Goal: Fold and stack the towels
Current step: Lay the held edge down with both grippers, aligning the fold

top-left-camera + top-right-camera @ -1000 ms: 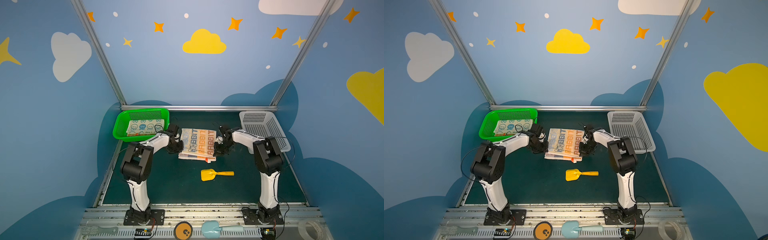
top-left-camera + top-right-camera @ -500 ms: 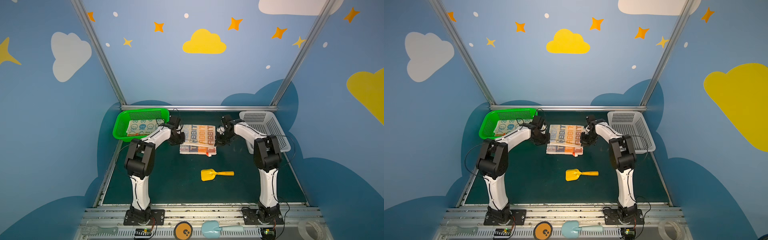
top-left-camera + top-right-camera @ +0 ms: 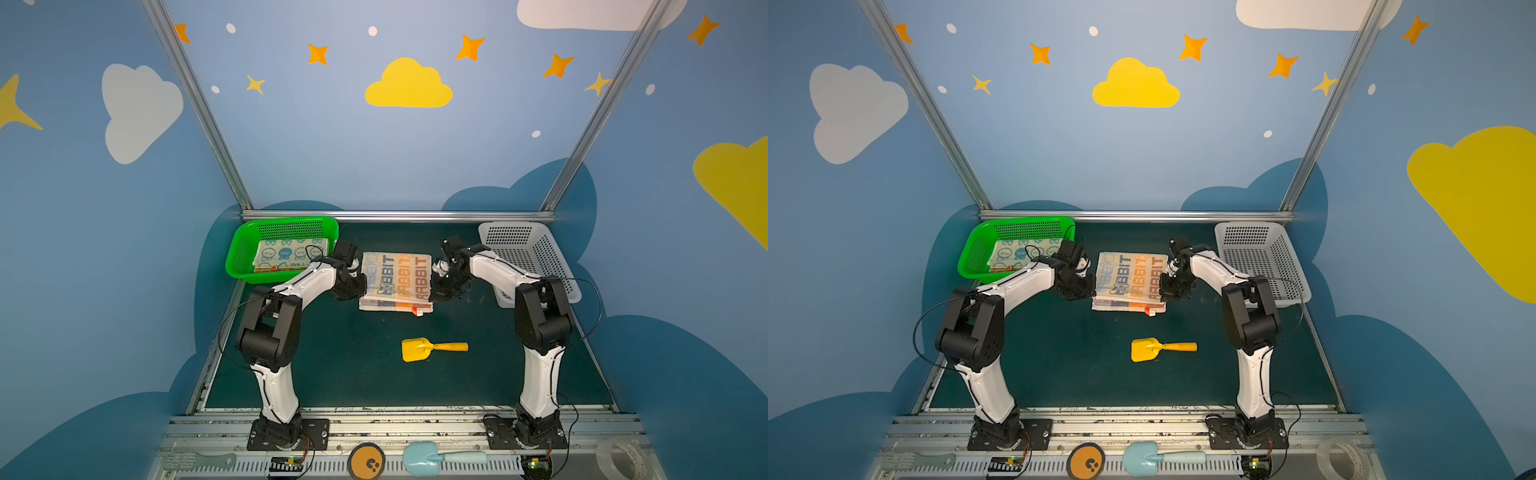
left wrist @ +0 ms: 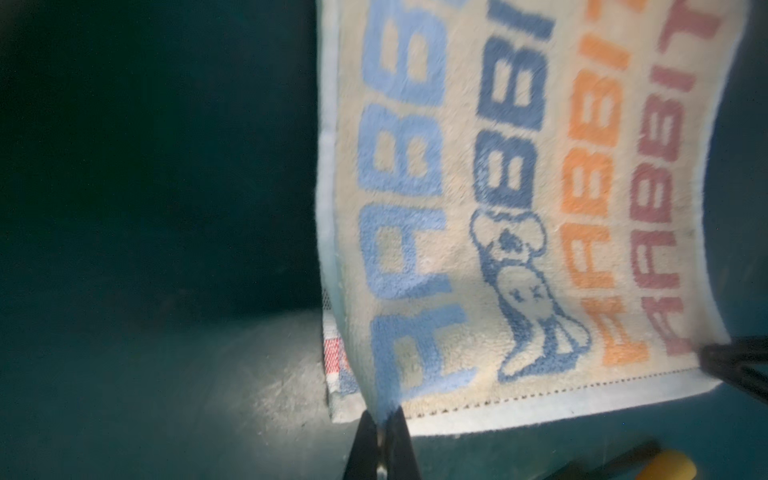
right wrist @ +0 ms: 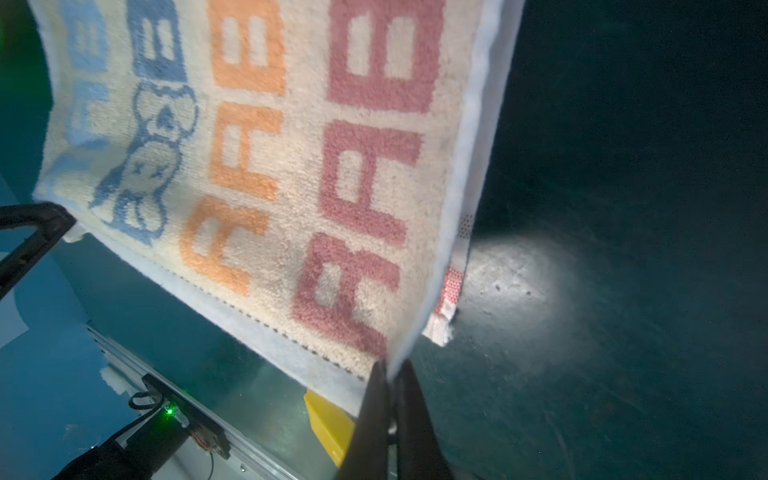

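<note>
The green plastic mesh basket (image 3: 240, 254) at the back left holds a cream-blue towel with blue cartoon faces (image 3: 284, 252), with an orange cloth edge (image 3: 266, 269) showing under its near side. The white plastic mesh basket (image 3: 548, 257) stands at the back right. Between them on the dark green table (image 3: 353, 365) lies the cream towel with blue and orange block letters (image 3: 397, 274); the left gripper (image 4: 381, 415) and the right gripper (image 5: 390, 368) are each clamped on one near corner, holding that edge raised.
</note>
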You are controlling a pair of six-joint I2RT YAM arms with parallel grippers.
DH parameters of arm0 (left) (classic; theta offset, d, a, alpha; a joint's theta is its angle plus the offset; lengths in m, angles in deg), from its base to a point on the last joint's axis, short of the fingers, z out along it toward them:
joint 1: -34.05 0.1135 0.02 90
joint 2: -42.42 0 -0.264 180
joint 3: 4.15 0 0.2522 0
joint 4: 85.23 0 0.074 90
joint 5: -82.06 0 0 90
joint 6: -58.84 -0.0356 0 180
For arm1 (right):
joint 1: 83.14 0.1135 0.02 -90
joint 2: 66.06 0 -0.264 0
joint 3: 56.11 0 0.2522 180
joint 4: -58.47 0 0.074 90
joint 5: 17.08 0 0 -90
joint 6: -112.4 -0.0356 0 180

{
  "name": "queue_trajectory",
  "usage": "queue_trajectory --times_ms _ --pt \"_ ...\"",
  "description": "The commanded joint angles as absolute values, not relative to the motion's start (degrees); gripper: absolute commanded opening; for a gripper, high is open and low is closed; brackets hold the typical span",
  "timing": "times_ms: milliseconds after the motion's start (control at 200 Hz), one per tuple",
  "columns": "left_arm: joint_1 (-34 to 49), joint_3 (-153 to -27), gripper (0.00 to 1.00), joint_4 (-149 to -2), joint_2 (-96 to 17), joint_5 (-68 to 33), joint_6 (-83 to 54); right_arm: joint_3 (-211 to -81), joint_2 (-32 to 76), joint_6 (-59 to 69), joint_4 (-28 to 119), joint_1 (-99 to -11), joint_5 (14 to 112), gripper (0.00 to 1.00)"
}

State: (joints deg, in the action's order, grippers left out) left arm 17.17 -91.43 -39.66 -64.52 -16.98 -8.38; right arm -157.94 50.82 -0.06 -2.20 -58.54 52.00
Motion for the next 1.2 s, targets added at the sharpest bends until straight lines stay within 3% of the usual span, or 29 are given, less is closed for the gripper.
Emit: queue_trajectory --times_ms 0,646,726,826,921,1031,1126,1196 --pt "18.1 -89.4 0.03 -41.3 -64.6 -14.3 -7.9 -156.1 52.6 -0.4 -2.5 -59.3 54.2 0.00" --pt "16.9 -89.0 0.03 -40.6 -68.0 -14.1 -8.8 -158.1 56.2 -0.6 -2.9 -58.5 55.3 0.00" --pt "16.6 -89.1 0.06 -40.4 -68.2 -14.3 -8.8 -158.3 56.2 -0.6 -3.1 -58.6 55.4 0.00" --pt "16.3 -89.2 0.15 -40.2 -67.9 -14.2 -8.7 -158.5 56.3 -0.5 -3.2 -58.5 55.4 0.00" --pt "16.1 -89.5 0.30 -39.7 -67.0 -14.4 -8.5 -159.1 56.1 -0.2 -3.7 -58.4 55.4 0.05" --pt "15.5 -90.3 0.50 -38.6 -64.3 -14.1 -8.1 -159.5 54.5 0.0 -4.3 -58.3 55.4 0.23" --pt "15.0 -92.7 0.80 -36.5 -61.7 -13.1 -8.0 -159.9 51.9 0.2 -5.1 -58.0 55.4 0.40" --pt "14.8 -95.2 0.95 -35.0 -59.8 -13.1 -7.9 -160.8 49.7 0.2 -6.0 -58.0 55.7 0.52"
